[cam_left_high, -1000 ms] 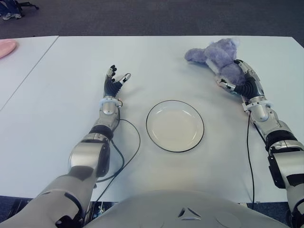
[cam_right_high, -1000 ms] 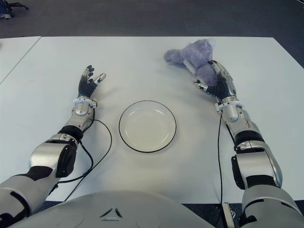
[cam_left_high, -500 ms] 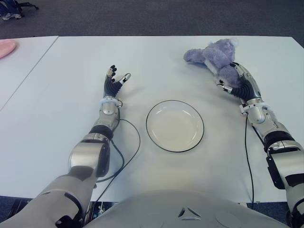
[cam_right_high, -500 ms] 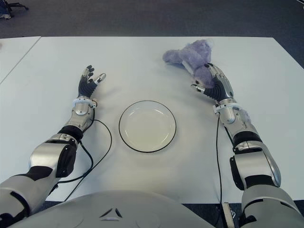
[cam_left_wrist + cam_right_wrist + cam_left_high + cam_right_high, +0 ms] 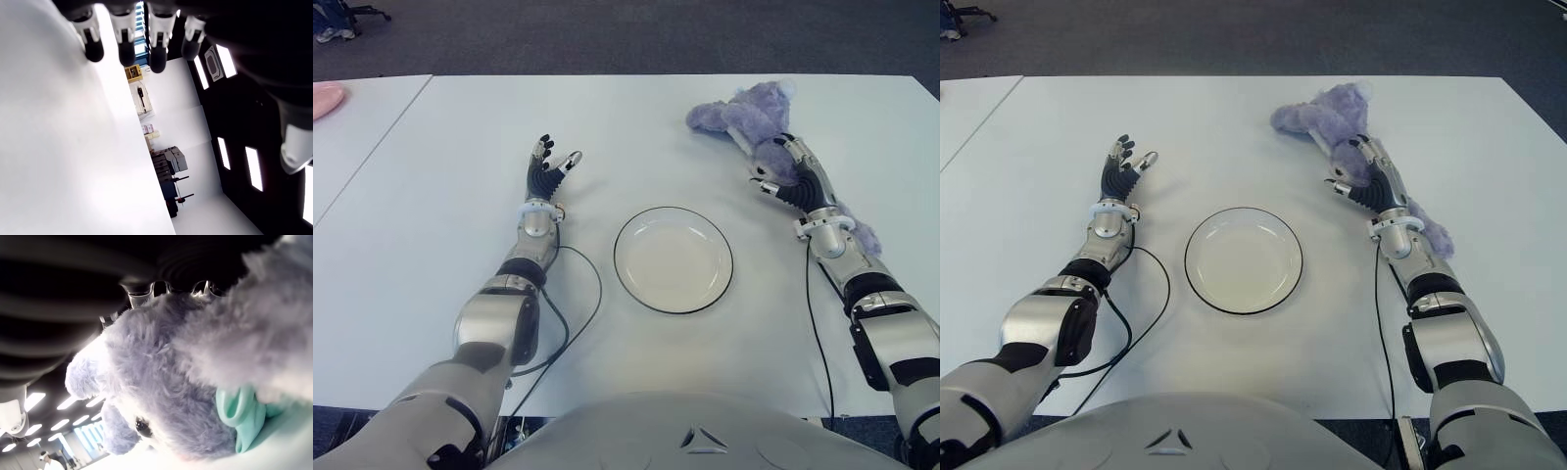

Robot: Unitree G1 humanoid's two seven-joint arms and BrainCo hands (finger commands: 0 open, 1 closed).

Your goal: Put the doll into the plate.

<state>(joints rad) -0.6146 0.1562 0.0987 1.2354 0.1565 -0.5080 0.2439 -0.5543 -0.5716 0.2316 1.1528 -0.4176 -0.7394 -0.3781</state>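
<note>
The doll (image 5: 749,113), a purple plush with a pale green collar, lies on the white table (image 5: 636,137) at the far right, beyond the plate. My right hand (image 5: 783,171) sits over its body with the fingers spread against the fur; the right wrist view shows the doll (image 5: 161,416) filling the palm. A bit of purple fur also shows beside my right forearm. The white plate (image 5: 674,259) with a dark rim lies empty in the middle of the table, nearer me and left of the doll. My left hand (image 5: 548,171) shows left of the plate, fingers spread, holding nothing.
A black cable (image 5: 582,294) loops on the table between my left arm and the plate. A pink object (image 5: 325,98) lies on the neighbouring table at far left, past a seam. Dark floor runs beyond the table's far edge.
My right hand has shifted left and a little toward me against the doll; the doll has slid left with it. The left hand has not moved.
</note>
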